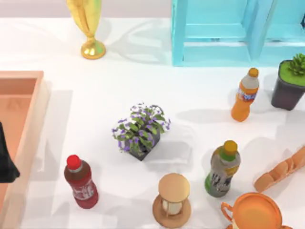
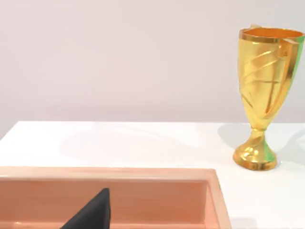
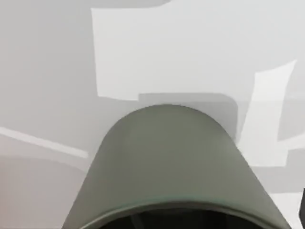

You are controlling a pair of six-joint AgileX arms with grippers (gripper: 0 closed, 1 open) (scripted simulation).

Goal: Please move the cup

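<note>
One cup (image 1: 256, 212), glossy orange with looped side handles, stands at the near right of the white counter (image 1: 95, 95), its rim cut by the lower edge of the top view. Nothing holds it. Just to its right and a little farther back lies a tan loaf of bread (image 1: 281, 171), slanting toward the right edge. Just left of the cup and slightly farther back stands a green bottle (image 1: 222, 169) with a yellow cap, and left of that a wooden hourglass (image 1: 172, 200) with a round tan top. A red bottle (image 1: 81, 182) with a red cap stands well to the left along the near side. Near the middle sits a dark pot of purple flowers (image 1: 140, 130). Farther back on the right stands an orange bottle (image 1: 245, 95), and beside it at the right edge a dark pot with a green succulent (image 1: 291, 81). A light blue rack (image 1: 228, 31) fills the far right. A gold trophy (image 1: 87, 24) stands at the far left; the left wrist view shows it (image 2: 265, 90) upright beyond the corner of a peach tray (image 2: 143, 198). That tray (image 1: 19, 129) lies along the left edge, with the left arm's dark pincer (image 1: 5, 160) over it; whether its fingers are released or clenched cannot be told. In the right wrist view a grey-green rounded body (image 3: 171, 167) sits over pale surface.
</note>
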